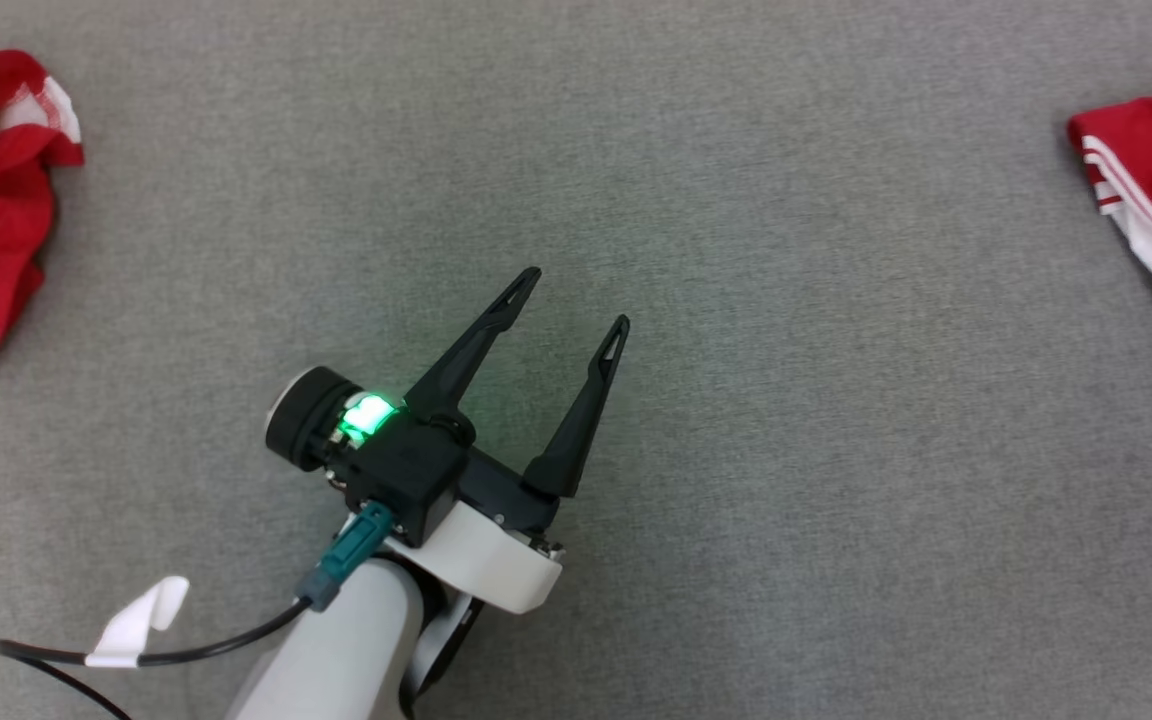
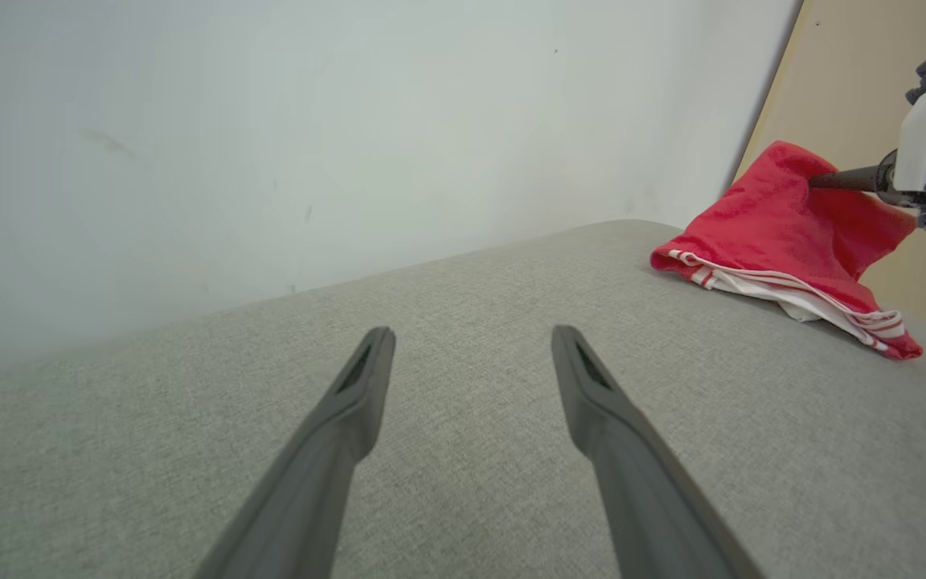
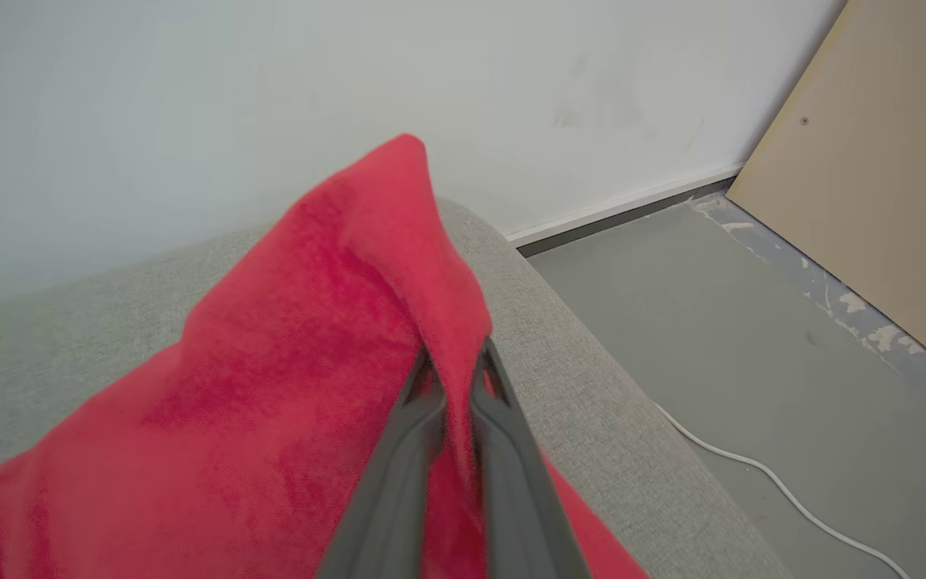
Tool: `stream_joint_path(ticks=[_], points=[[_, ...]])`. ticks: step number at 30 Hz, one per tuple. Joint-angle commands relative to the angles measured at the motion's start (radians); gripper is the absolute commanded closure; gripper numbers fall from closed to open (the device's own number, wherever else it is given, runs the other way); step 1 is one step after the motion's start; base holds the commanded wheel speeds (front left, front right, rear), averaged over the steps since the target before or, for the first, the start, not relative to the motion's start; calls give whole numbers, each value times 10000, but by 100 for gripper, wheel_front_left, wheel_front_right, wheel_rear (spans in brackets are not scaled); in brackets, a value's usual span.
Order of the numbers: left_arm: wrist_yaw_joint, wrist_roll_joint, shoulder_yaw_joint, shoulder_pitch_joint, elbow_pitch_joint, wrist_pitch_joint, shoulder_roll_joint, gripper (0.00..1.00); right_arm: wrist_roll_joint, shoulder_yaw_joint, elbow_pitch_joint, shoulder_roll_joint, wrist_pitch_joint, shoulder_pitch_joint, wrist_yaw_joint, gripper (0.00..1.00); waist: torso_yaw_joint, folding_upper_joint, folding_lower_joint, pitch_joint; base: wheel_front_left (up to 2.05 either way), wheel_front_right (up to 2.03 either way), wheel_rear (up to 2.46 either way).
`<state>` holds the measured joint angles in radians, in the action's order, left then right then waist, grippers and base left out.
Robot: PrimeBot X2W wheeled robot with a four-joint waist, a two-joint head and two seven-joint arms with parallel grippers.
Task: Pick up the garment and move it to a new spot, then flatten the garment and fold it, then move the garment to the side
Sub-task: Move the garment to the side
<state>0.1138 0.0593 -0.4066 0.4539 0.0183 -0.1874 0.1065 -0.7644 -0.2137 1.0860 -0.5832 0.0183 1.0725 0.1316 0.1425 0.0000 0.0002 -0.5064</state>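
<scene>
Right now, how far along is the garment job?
Done: the right claw is shut on a fold of the red garment. In hand: that fold is pulled up into a peak while the striped hem lies on the grey cushion. Left: only letting go of it at the side. It's folded, and the left claw hangs open over the cushion, holding nothing.

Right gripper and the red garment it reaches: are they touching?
Touching. The right wrist view shows the right gripper shut with a fold of the red garment pinched between its fingers.
</scene>
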Motion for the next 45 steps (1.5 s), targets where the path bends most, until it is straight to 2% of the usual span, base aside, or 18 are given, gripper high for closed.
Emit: stream_joint_path(ticks=[1,5,9,11,13,14,15,23,31,34,39,45], points=[[-37,22,6,-19,-61,-18,70,0,185,56,441,-71,106,235,-20,100,-136,0,-2,-119,0,0,0],[-63,70,-25,67,-147,-6,77,0,563,164,1492,-117,389,627,-20,100,-260,0,-2,-294,0,0,0],[-78,78,-66,130,-192,-11,120,0,866,394,1960,-140,536,758,-20,100,-336,0,-2,-416,0,0,0],[-91,94,-74,136,-187,-14,143,0,1139,518,2027,-237,423,682,-20,78,-359,0,-2,-424,0,0,0],[-100,114,-85,118,-174,-16,163,0,1331,873,2049,-423,306,373,-21,66,-367,0,-2,-397,0,0,0],[-118,126,-86,121,-165,-19,164,0,1430,1077,2054,-485,160,199,-21,15,-375,0,-2,-371,0,0,0],[-133,144,-97,127,-151,-26,155,0,1549,1256,2042,-452,97,164,-20,0,-384,0,-2,-336,0,0,0],[-242,364,-88,-99,141,-242,91,0,2933,2250,2026,0,457,149,-20,0,-331,0,-2,474,0,0,0],[-442,721,118,-631,640,-556,30,0,3577,1695,1620,954,1372,325,-20,0,-326,0,-2,1879,0,0,0],[-585,908,303,-950,881,-623,43,0,3430,1197,976,1380,1544,-30,-20,0,-379,0,-2,2513,0,0,0],[-778,1252,740,-1529,1188,-726,186,0,2661,225,-759,1702,1574,-976,-20,0,-504,0,-2,3491,0,0,0],[-997,1626,1366,-2252,1394,-763,336,0,1627,-559,-3170,1584,1579,-2588,-20,0,-652,0,-2,4373,0,0,0]])
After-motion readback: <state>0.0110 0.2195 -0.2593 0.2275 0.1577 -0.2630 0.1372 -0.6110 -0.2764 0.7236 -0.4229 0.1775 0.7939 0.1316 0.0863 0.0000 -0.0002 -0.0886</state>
